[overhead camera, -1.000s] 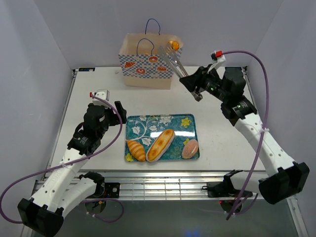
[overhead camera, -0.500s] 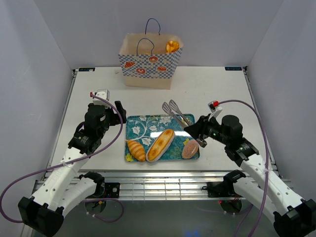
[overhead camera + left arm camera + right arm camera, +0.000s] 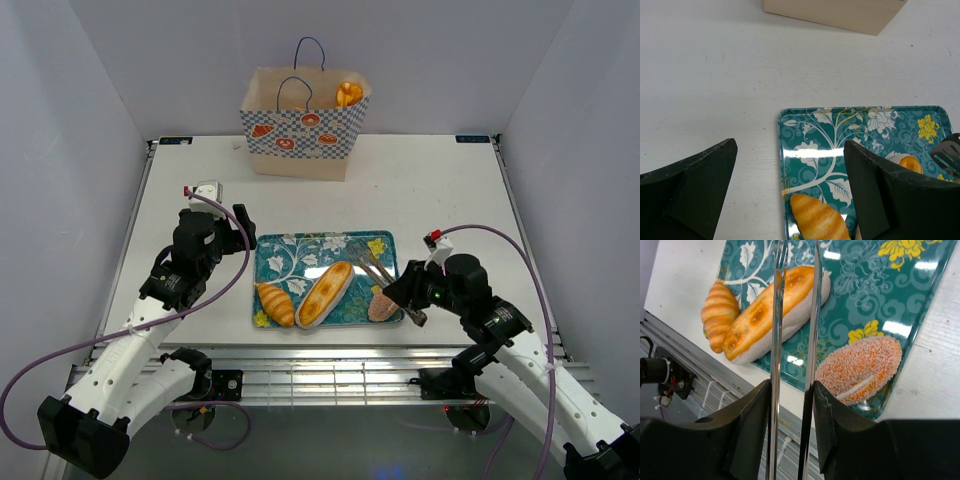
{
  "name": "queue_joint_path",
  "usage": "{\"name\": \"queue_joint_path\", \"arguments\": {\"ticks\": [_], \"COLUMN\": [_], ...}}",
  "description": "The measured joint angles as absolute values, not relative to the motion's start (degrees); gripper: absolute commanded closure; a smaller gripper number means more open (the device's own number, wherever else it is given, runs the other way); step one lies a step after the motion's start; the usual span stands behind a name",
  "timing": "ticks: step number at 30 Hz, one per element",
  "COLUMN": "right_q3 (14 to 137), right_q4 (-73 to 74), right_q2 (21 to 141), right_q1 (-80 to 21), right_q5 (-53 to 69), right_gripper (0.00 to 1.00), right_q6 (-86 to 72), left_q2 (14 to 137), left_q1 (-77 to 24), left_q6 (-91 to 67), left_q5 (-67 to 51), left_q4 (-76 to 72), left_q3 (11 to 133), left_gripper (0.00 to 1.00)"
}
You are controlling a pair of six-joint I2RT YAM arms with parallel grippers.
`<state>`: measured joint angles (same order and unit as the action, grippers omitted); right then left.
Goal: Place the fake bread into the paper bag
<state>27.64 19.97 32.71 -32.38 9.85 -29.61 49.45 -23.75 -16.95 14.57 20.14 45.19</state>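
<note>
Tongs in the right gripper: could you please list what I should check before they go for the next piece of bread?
1. Hold on the tongs by the right gripper: ok, both blades are clamped.
2. Tips of the tongs over the tray: ok.
3. Tips spread wide enough for a pick: cannot tell.
4. Bread left on the tray: ok, with the baguette, croissant and pink bun.
5. The bag upright with its mouth open: ok; one bread piece shows at its rim.
6. The left gripper away from the tongs: ok; it is open, by the tray's left edge.
</note>
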Motion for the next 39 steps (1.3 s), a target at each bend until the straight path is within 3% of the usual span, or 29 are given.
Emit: {"name": "queue_joint_path", "arguments": {"ticks": [6, 13, 25, 39], "right_q3": [28.4, 28.4, 34.0, 37.0], "right_q4": [22.4, 17.8, 14.8, 10.0], "right_q2": [33.3, 34.7, 51.6, 58.6], "right_q1": [-34.5, -44.9, -73.2, -77.2], "right_q5": [12.6, 15.4, -3.9, -14.3], "right_gripper": [0.56, 0.56, 0.52, 0.45], "right_q6": [-28.0, -26.0, -22.7, -23.8], "left_q2": [49.5, 49.5, 49.3, 49.3], "left_q1": [-23.7, -23.7, -23.7, -23.7], "left_q6": [-17.0, -16.8, -16.5, -16.5], "left_q5": [14.6, 15.2, 16.1, 16.1], "left_q4": [20.1, 20.2, 20.2, 20.2], "left_q3": [45.2, 45.2, 45.2, 45.2], "left_gripper": [0.02, 0.02, 0.02, 0.02]}}
